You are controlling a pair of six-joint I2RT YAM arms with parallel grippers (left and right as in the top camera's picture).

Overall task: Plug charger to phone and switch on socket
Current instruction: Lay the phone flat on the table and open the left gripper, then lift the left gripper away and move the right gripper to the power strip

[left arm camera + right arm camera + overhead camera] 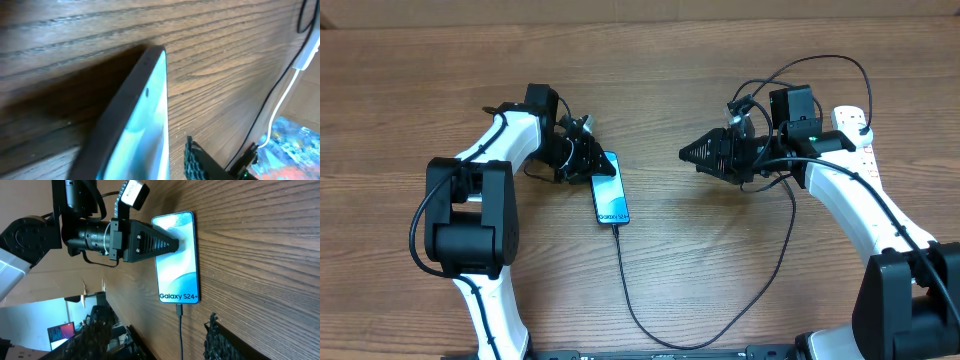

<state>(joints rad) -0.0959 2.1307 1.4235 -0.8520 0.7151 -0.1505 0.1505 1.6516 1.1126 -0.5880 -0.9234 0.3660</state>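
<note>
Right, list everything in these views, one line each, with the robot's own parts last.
Slim rectangular smartphone: one, light blue-teal screen with dark "Galaxy S24+" lettering, tilted on the table left of centre.
Thin black charger cable: one, black, plugged into the phone's lettered short edge, looping along the table toward the right side.
White elongated power strip: one, white with small red marks, far right, partly covered.
Wooden table: one, brown grain, under everything.
Left gripper: one, black, tip on the phone's unlettered end.
Right gripper: one, black, pointing toward the phone, apart from it.
</note>
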